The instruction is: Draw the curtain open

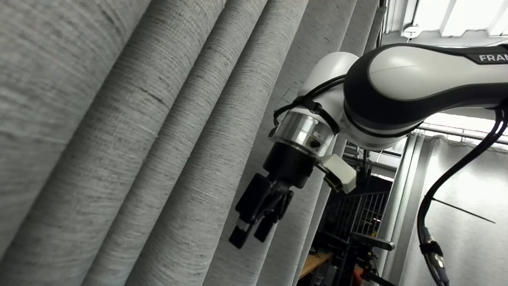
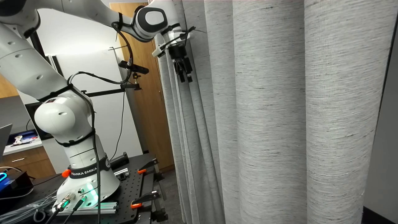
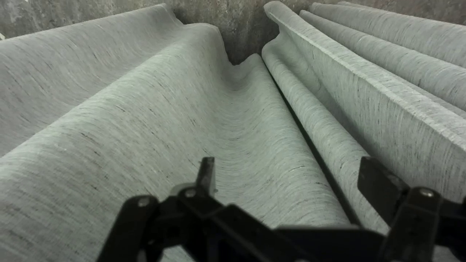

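Note:
The light-grey woven curtain [image 1: 190, 131] hangs in broad vertical folds. It fills the left and middle of that exterior view and the right half of an exterior view [image 2: 270, 109]. In the wrist view the curtain [image 3: 233, 120] spreads under the jaws, with a dark gap between two folds. My black gripper [image 1: 251, 234] points down close beside the fabric; it also shows in an exterior view [image 2: 185, 78]. In the wrist view the gripper [image 3: 287, 171] has its fingers wide apart, with nothing clamped between them. I cannot tell whether a finger touches the cloth.
The robot base stands on a black perforated table [image 2: 130, 180] with orange-tipped clamps [image 2: 146, 199]. A camera on a stand [image 2: 133, 67] is near the arm. A wooden door [image 2: 152, 93] is behind. Another pale curtain [image 1: 456, 198] hangs farther back.

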Tool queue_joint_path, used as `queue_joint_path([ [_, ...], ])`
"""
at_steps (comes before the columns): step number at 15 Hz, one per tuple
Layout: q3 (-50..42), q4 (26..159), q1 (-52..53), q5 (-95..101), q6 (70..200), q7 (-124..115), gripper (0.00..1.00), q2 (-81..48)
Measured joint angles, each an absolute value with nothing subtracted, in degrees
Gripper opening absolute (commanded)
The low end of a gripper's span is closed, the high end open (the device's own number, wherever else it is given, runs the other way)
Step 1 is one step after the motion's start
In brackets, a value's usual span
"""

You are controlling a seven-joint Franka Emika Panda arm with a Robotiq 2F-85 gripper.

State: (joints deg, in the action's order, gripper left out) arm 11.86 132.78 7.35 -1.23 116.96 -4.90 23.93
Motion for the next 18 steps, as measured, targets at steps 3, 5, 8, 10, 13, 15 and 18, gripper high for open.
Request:
queue_joint_path([
  [3,11.9,132.8,7.3,-0.9,116.3,-4.9,1.00,23.9],
  [5,11.9,132.8,7.3,-0.7,115.9,-4.9,1.00,23.9],
  [8,11.9,132.8,7.3,-0.7,115.8,-4.9,1.00,23.9],
  [10,11.9,132.8,7.3,-0.7,115.8,-4.9,1.00,23.9],
  [13,11.8,132.8,7.3,-0.7,115.8,-4.9,1.00,23.9],
  [15,11.8,132.8,7.3,-0.7,115.9,-4.9,1.00,23.9],
  [18,11.7,131.7,7.2,-0.7,115.6,-5.2,1.00,23.1],
])
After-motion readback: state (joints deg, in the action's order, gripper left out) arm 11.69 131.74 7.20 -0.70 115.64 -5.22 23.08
